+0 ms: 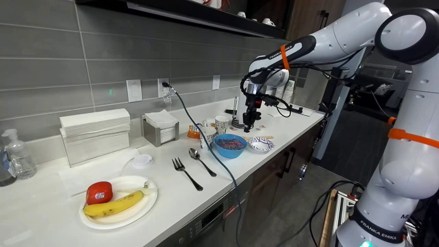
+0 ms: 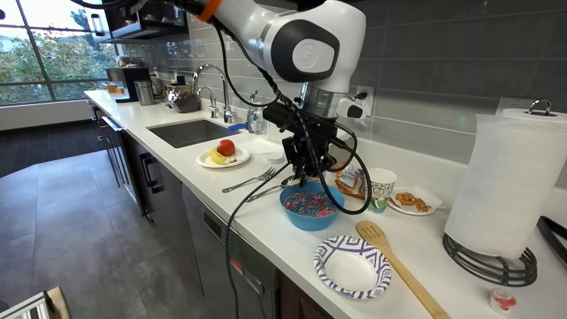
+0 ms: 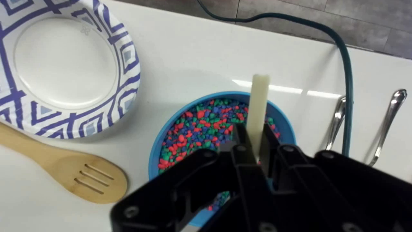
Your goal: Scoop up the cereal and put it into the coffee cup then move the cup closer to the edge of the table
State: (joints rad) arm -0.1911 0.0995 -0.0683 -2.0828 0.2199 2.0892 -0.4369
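My gripper (image 3: pixel 254 135) is shut on a pale, flat handle (image 3: pixel 260 96) that sticks out past its fingertips. The handle's other end is hidden behind the fingers. The gripper hangs over a blue bowl (image 3: pixel 159 137) in the wrist view; it also shows in both exterior views (image 1: pixel 247 127) (image 2: pixel 305 175). The cereal (image 3: pixel 206 125) is loose tiny red, green and blue bits in the bowl. Patterned paper cups (image 1: pixel 222 123) stand behind the bowl, and the pattern also shows at the back (image 2: pixel 381 188). I cannot tell which is the coffee cup. The table (image 2: pixel 261 217) is a white countertop.
A patterned paper bowl (image 2: pixel 323 261) and a slotted wooden spatula (image 2: pixel 409 274) lie beside the blue bowl. A dark cable (image 1: pixel 219 159) crosses the counter near a fork (image 1: pixel 187 173) and spoon (image 1: pixel 203 163). A paper towel roll (image 2: pixel 496 186) stands at the back.
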